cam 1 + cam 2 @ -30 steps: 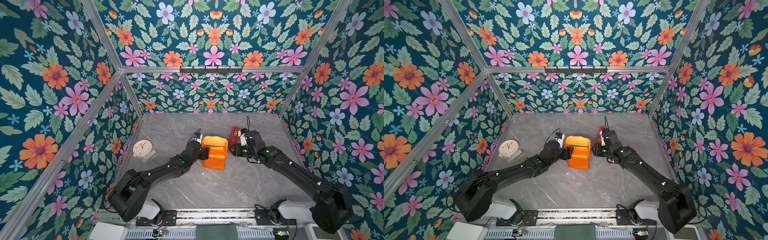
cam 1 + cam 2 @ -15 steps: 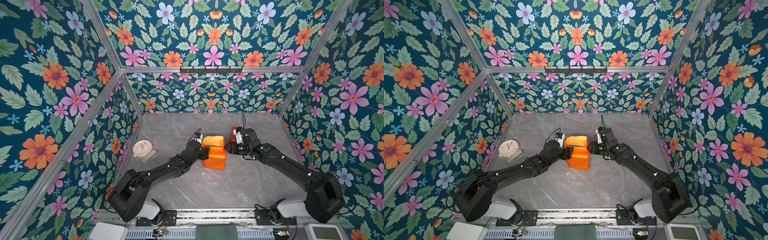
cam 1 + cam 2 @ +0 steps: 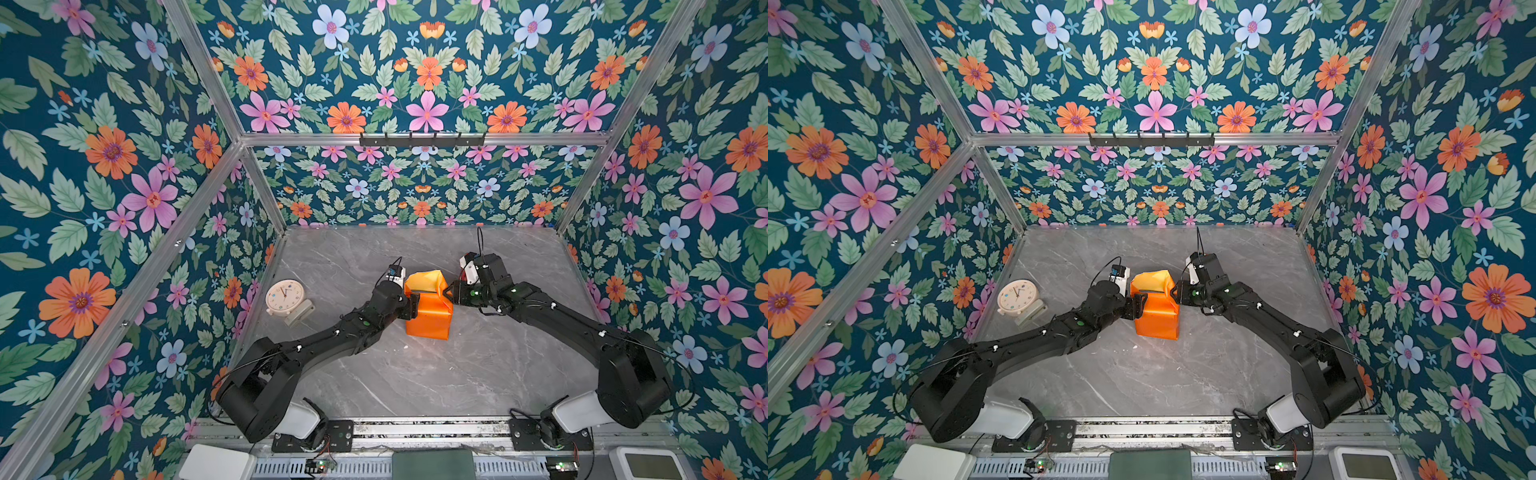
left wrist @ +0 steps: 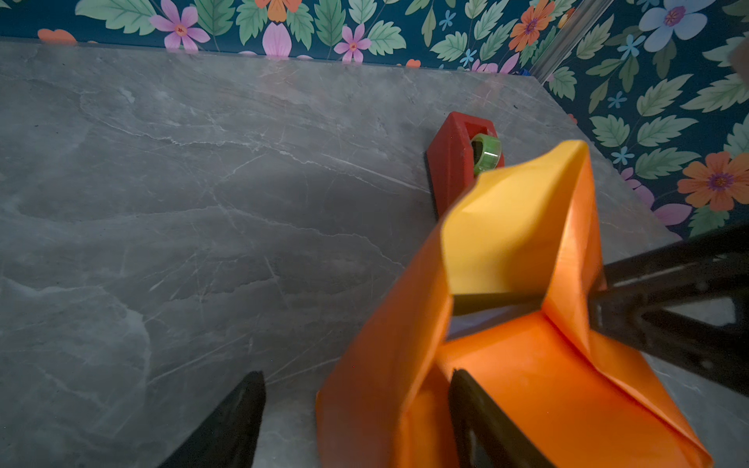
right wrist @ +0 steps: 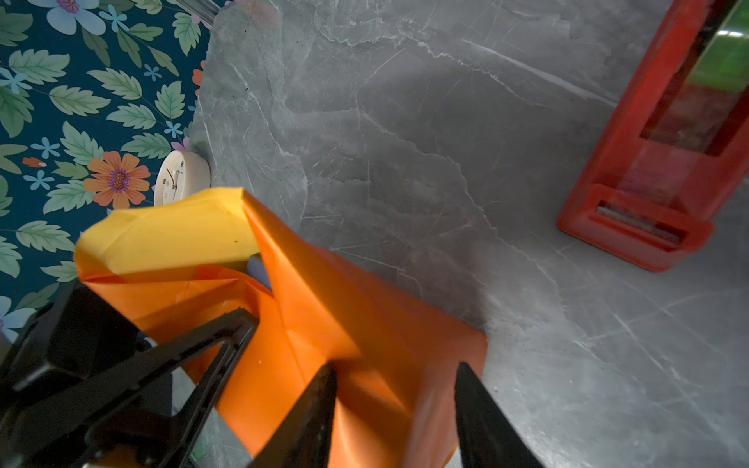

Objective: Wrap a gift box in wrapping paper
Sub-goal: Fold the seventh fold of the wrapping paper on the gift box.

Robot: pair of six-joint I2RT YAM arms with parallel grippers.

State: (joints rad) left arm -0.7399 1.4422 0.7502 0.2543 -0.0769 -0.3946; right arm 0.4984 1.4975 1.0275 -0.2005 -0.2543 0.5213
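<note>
The wrapping paper (image 3: 428, 316) (image 3: 1156, 316) is folded round the gift box, glossy orange outside, with its far end standing open and showing the yellow inside (image 4: 506, 227) (image 5: 174, 239). Only a bluish sliver of the gift box (image 4: 486, 322) (image 5: 257, 265) shows inside that opening. My left gripper (image 3: 411, 305) (image 4: 354, 381) is open at the parcel's left side, straddling the paper's side wall, one finger over the top and one outside. Open too, my right gripper (image 3: 449, 293) (image 5: 396, 368) is at the parcel's right side, with the orange side fold between its fingers.
A red tape dispenser (image 4: 450, 162) (image 5: 656, 174) with a green roll stands just behind and to the right of the parcel. A cream clock (image 3: 284, 296) (image 5: 178, 178) sits by the left wall. Floral walls close in the grey marble table (image 3: 415, 374).
My right gripper has moved left, away from the tape dispenser and up to the parcel's right side. The left gripper and the parcel have stayed put.
</note>
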